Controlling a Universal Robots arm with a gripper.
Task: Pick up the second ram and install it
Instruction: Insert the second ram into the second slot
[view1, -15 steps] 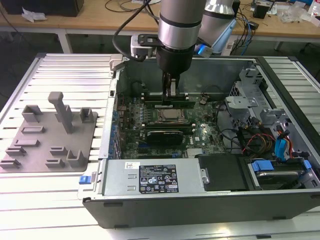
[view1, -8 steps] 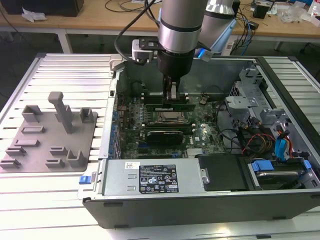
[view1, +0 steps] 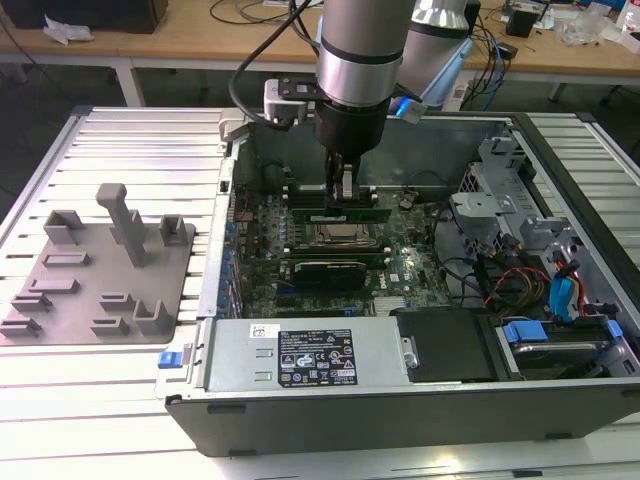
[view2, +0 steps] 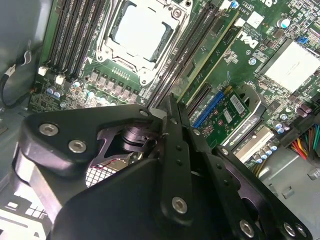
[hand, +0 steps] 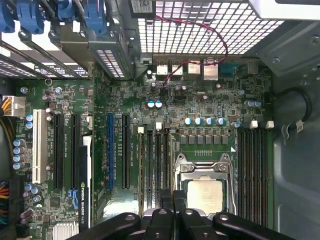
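My gripper (view1: 343, 190) reaches down into the open computer case, shut on the second ram. Its tips hover just over the memory slots on the near side of the CPU socket (view1: 335, 236). The second ram (view1: 375, 212), a long green stick, is held on edge between the tips, above those slots. In the second wrist view the shut gripper (view2: 169, 102) lines up with the slots beside the socket (view2: 137, 30), where the green stick (view2: 212, 47) runs. The first wrist view shows the gripper (hand: 172, 200) next to the socket (hand: 202, 192).
A grey holder tray (view1: 100, 270) with upright posts lies on the slatted table at the exterior view's left. Inside the case, a silver power supply (view1: 300, 360) is at the front. Drive cages and coloured cables (view1: 540, 270) crowd the right. A graphics card (view2: 235, 107) sits in front of the slots.
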